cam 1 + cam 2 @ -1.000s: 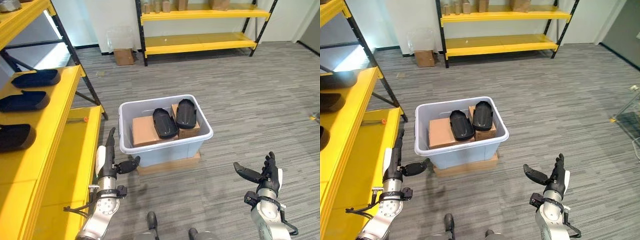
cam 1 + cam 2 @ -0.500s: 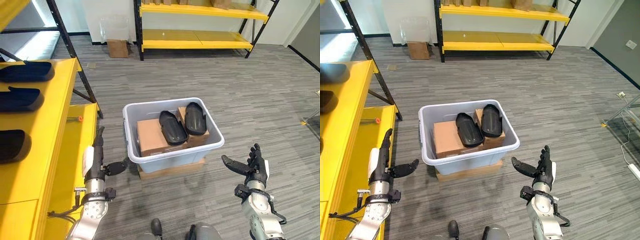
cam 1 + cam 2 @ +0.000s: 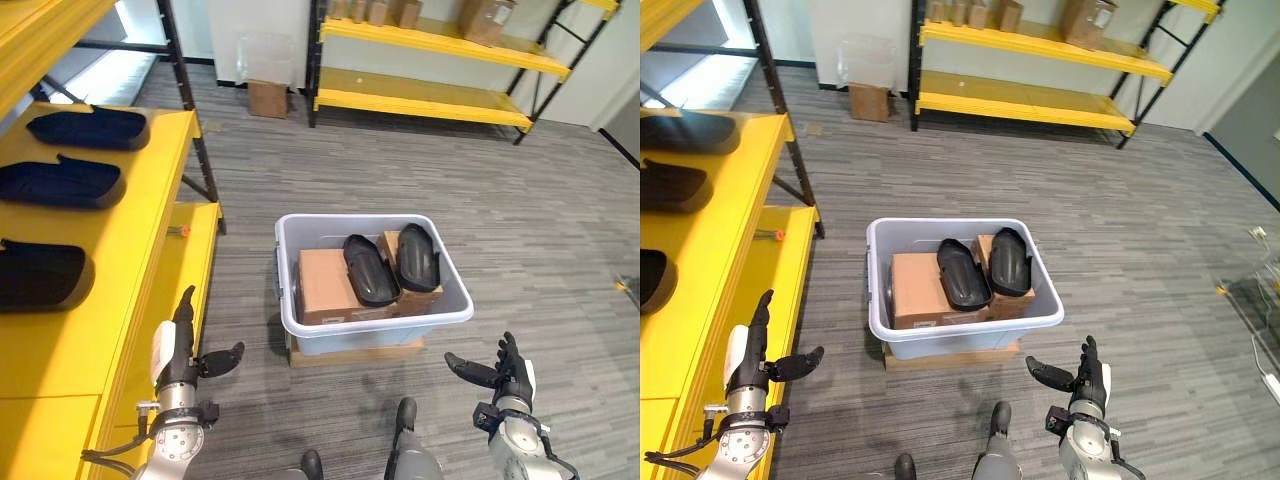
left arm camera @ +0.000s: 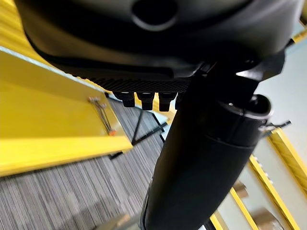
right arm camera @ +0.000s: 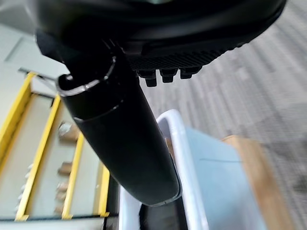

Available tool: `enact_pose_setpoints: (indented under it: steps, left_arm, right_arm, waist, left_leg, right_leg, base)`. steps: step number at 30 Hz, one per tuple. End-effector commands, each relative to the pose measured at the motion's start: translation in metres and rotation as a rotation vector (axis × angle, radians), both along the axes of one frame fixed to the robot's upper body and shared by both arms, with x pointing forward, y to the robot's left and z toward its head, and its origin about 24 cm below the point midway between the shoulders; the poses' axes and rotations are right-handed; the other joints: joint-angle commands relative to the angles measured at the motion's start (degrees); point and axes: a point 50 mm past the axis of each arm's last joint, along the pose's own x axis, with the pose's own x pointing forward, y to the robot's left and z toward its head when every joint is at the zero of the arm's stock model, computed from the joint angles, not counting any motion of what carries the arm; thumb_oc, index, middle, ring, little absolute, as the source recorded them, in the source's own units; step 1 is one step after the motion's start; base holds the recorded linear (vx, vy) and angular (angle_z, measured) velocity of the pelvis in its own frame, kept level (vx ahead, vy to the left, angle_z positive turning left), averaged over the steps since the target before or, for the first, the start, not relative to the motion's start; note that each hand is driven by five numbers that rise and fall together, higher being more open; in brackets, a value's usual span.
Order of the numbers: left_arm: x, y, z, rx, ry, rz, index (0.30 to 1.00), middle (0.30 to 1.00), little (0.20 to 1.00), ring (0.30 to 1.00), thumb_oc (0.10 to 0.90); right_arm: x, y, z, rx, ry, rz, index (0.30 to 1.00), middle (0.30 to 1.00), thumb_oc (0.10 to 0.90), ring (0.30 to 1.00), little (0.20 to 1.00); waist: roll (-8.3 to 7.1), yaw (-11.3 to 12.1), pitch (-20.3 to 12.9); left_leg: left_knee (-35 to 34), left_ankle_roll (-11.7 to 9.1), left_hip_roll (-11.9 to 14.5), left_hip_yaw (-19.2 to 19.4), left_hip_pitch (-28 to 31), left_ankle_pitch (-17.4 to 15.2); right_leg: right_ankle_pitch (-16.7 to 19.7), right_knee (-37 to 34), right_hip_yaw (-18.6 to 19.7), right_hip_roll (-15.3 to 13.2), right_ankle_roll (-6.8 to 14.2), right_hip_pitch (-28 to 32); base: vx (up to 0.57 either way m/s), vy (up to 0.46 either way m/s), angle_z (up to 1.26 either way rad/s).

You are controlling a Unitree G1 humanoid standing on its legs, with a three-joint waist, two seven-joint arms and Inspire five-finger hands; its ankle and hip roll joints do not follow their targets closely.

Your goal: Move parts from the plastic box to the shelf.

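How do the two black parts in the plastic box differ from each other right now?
The left black part lies tilted, its far end leaning toward the robot's left; the right black part lies nearly straight front to back. The left one bridges both cardboard boxes; the right one rests on the right-hand box alone. They touch side by side, look alike in shape and glossy black finish, and sit inside the plastic box.

Two black parts [image 3: 372,270] [image 3: 417,256] in one plastic box [image 3: 372,318]; three, seemingly alike, on the shelf [image 3: 120,300].
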Motion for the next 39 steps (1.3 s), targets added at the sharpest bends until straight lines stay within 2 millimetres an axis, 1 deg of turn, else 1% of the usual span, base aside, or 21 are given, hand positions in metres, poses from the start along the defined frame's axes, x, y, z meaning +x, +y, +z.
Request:
enact_pose_setpoints:
  steps: [1,3,5,11,12,18,19,20,22,23,24,25,26,28,29,30,31,33,34,37,39]
  left_arm:
    - [0.021,-0.004,0.063,0.097,-0.295,-0.136,1.000,1.000,1.000,1.000,0.900]
    - [0.016,-0.001,0.064,0.076,-0.292,-0.123,1.000,1.000,1.000,1.000,0.900]
    - [0.013,-0.001,0.064,0.042,-0.308,-0.110,1.000,1.000,1.000,1.000,0.900]
    - [0.017,-0.006,0.075,0.052,-0.355,-0.133,1.000,1.000,1.000,1.000,0.900]
    - [0.022,-0.006,0.079,0.072,-0.366,-0.130,1.000,1.000,1.000,1.000,0.900]
    - [0.028,0.005,0.085,0.136,-0.347,-0.104,1.000,1.000,1.000,1.000,0.900]
    - [0.028,0.009,0.088,0.151,-0.350,-0.048,1.000,1.000,1.000,1.000,0.900]
    - [0.027,0.015,0.085,0.123,-0.339,0.009,1.000,1.000,1.000,1.000,0.900]
    - [0.023,0.026,0.074,0.074,-0.305,0.091,1.000,1.000,1.000,1.000,0.900]
    - [0.020,0.028,0.067,0.079,-0.291,0.101,1.000,1.000,1.000,1.000,0.900]
    - [0.018,0.028,0.063,0.083,-0.288,0.103,1.000,1.000,1.000,1.000,0.900]
    - [0.018,0.027,0.062,0.081,-0.290,0.100,1.000,1.000,1.000,1.000,0.900]
    - [0.017,0.026,0.061,0.073,-0.293,0.097,1.000,1.000,1.000,1.000,0.900]
    - [0.017,0.022,0.057,0.047,-0.302,0.092,1.000,1.000,1.000,1.000,0.900]
    - [0.016,0.017,0.056,0.042,-0.314,0.081,1.000,1.000,1.000,1.000,0.900]
    - [0.017,0.015,0.056,0.045,-0.315,0.075,1.000,1.000,1.000,1.000,0.900]
    - [0.018,0.011,0.057,0.055,-0.315,0.063,1.000,1.000,1.000,1.000,0.900]
    - [0.018,0.013,0.056,0.050,-0.307,0.076,1.000,1.000,1.000,1.000,0.900]
    - [0.012,0.018,0.047,0.037,-0.271,0.115,1.000,1.000,1.000,1.000,0.900]
    - [0.011,0.015,0.049,0.045,-0.289,0.080,1.000,1.000,1.000,1.000,0.900]
    - [0.015,0.012,0.050,0.051,-0.295,0.033,1.000,1.000,1.000,1.000,0.900]
  right_arm:
    - [0.026,-0.025,0.049,-0.132,-0.246,-0.090,1.000,1.000,0.900,1.000,1.000]
    - [0.029,-0.031,0.053,-0.130,-0.247,-0.104,1.000,1.000,0.900,1.000,1.000]
    - [0.031,-0.036,0.058,-0.162,-0.252,-0.099,1.000,1.000,0.900,1.000,1.000]
    - [0.033,-0.049,0.071,-0.219,-0.308,-0.151,1.000,1.000,0.900,1.000,1.000]
    - [0.036,-0.048,0.082,-0.282,-0.360,-0.122,1.000,1.000,0.900,1.000,1.000]
    - [0.032,-0.068,0.099,-0.297,-0.396,-0.198,1.000,1.000,0.900,1.000,1.000]
    - [0.030,-0.072,0.103,-0.319,-0.413,-0.196,1.000,1.000,0.900,1.000,1.000]
    - [0.029,-0.073,0.105,-0.347,-0.423,-0.179,1.000,1.000,0.900,1.000,1.000]
    - [0.031,-0.067,0.110,-0.418,-0.438,-0.093,1.000,1.000,0.900,1.000,1.000]
    - [0.031,-0.059,0.110,-0.433,-0.446,-0.060,1.000,1.000,0.900,1.000,1.000]
    - [0.030,-0.055,0.109,-0.417,-0.451,-0.044,1.000,1.000,0.900,1.000,1.000]
    - [0.028,-0.055,0.109,-0.408,-0.451,-0.043,1.000,1.000,0.900,1.000,1.000]
    - [0.026,-0.055,0.108,-0.396,-0.450,-0.043,1.000,1.000,0.900,1.000,1.000]
    - [0.024,-0.054,0.104,-0.375,-0.453,-0.047,1.000,1.000,0.900,1.000,1.000]
    - [0.023,-0.053,0.100,-0.354,-0.454,-0.060,1.000,1.000,0.900,1.000,1.000]
    - [0.022,-0.052,0.099,-0.344,-0.452,-0.067,1.000,1.000,0.900,1.000,1.000]
    - [0.020,-0.052,0.095,-0.299,-0.449,-0.072,1.000,1.000,0.900,1.000,1.000]
    - [0.019,-0.050,0.092,-0.283,-0.444,-0.045,1.000,1.000,0.900,1.000,1.000]
    - [0.021,-0.044,0.085,-0.254,-0.432,0.009,1.000,1.000,0.900,1.000,1.000]
    - [0.021,-0.039,0.083,-0.229,-0.422,0.024,1.000,1.000,0.900,1.000,1.000]
    - [0.018,-0.040,0.079,-0.202,-0.403,0.007,1.000,1.000,0.900,1.000,1.000]
  waist:
    - [-1.60,0.97,-3.94]
    - [-1.27,1.40,-3.95]
    - [-0.30,0.48,-4.31]
    - [0.99,-1.04,-3.80]
    - [1.83,-1.93,-3.39]
    - [4.24,-4.59,-2.86]
    - [5.10,-5.45,-2.61]
    - [5.52,-5.78,-2.62]
    - [6.20,-6.17,-2.57]
    - [6.29,-6.23,-2.26]
    - [6.00,-6.54,-1.94]
    - [5.85,-6.75,-1.79]
    - [5.85,-6.94,-1.52]
    - [6.26,-6.97,-1.07]
    - [6.46,-6.74,-1.02]
    - [6.40,-6.66,-1.04]
    - [5.93,-6.15,-0.69]
    - [5.54,-5.51,-0.55]
    - [4.69,-3.87,-0.50]
    - [4.33,-3.70,-1.37]
    - [4.10,-3.86,-1.92]
  left_leg:
    - [-4.38,-9.15,10.08,0.37,6.64,-5.65]
    - [-4.44,-10.26,11.37,0.99,7.54,-5.13]
    - [-4.51,-11.32,13.18,1.37,8.22,-4.12]
    - [-3.99,-12.57,16.01,3.81,7.36,-1.38]
    - [-3.31,-12.91,16.87,3.88,6.97,-0.80]
    - [-2.64,-13.77,18.03,3.62,6.51,-0.44]
    - [-2.23,-14.16,18.64,3.94,6.14,0.03]
    - [-1.75,-14.49,18.92,4.02,5.89,1.02]
    - [0.61,-15.41,19.99,4.17,4.59,5.19]
    - [4.25,-15.98,21.12,4.40,2.35,8.90]
    - [7.98,-16.18,21.96,5.46,0.11,10.84]
    - [9.95,-16.39,22.24,6.26,-0.97,11.35]
    - [11.81,-16.53,22.34,6.77,-2.66,11.60]
    - [9.57,-15.66,20.00,7.04,-5.07,10.23]
    - [4.20,-15.57,18.64,8.18,-6.26,10.96]
    - [2.63,-15.71,18.48,8.54,-6.60,11.62]
    - [-0.62,-16.30,18.33,7.43,-8.76,14.86]
    - [-1.80,-15.97,17.67,4.46,-10.10,14.26]
    - [-3.50,-14.51,15.09,-1.73,-9.34,10.36]
    - [-4.15,-13.91,15.46,0.57,-7.52,8.59]
    - [-4.30,-13.46,15.00,0.30,-6.52,7.68]
  right_leg:
    - [-0.76,0.63,-1.25,-0.91,2.66,1.25]
    - [-2.02,1.53,-3.19,-0.38,2.46,2.61]
    - [-5.23,2.47,-1.77,1.56,1.75,3.31]
    - [-9.53,5.92,-0.64,3.76,-0.68,3.59]
    - [-10.73,8.09,0.05,4.25,-1.49,2.77]
    - [-14.26,14.73,1.96,5.48,-2.97,-1.62]
    - [-15.81,16.45,1.96,5.90,-3.84,-2.40]
    - [-16.46,16.75,1.98,6.27,-4.29,-2.41]
    - [-17.24,16.36,1.77,7.23,-5.41,-1.97]
    - [-17.35,15.54,1.60,7.79,-6.35,-1.32]
    - [-17.36,14.52,1.08,8.07,-7.33,-0.62]
    - [-17.34,13.97,0.70,8.19,-7.84,-0.22]
    - [-17.30,13.10,0.25,8.52,-8.45,0.38]
    - [-17.13,11.77,0.67,8.97,-8.09,1.31]
    - [-16.80,10.00,1.37,9.33,-7.36,2.93]
    - [-16.69,9.36,1.43,9.40,-7.18,3.61]
    - [-16.59,7.65,2.03,9.91,-7.18,6.42]
    - [-17.12,7.77,3.68,10.11,-7.14,7.24]
    - [-17.63,7.39,6.68,10.00,-6.79,8.35]
    - [-18.04,7.27,5.99,10.62,-7.08,8.68]
    - [-17.93,7.25,6.16,10.69,-6.80,8.76]
  base:
    - [0.15,-0.250,0.34]
    - [0.21,-0.304,0.13]
    - [0.19,-0.235,-0.03]
    - [0.11,-0.208,0.00]
    - [0.13,-0.272,-0.13]
    - [0.08,-0.245,-0.14]
    - [0.04,-0.280,-0.19]
    - [0.06,-0.319,-0.14]
    - [0.03,-0.203,-0.02]
    - [0.01,-0.239,0.00]
    - [0.00,-0.226,0.03]
    - [0.00,-0.203,0.04]
    - [0.00,-0.123,0.04]
    - [0.08,-0.009,0.23]
    - [0.16,0.098,0.35]
    - [0.23,0.138,0.36]
    - [0.19,0.097,0.28]
    - [0.21,0.112,0.21]
    - [0.20,0.150,-0.53]
    - [0.12,0.138,-1.36]
    - [0.12,0.097,-0.31]
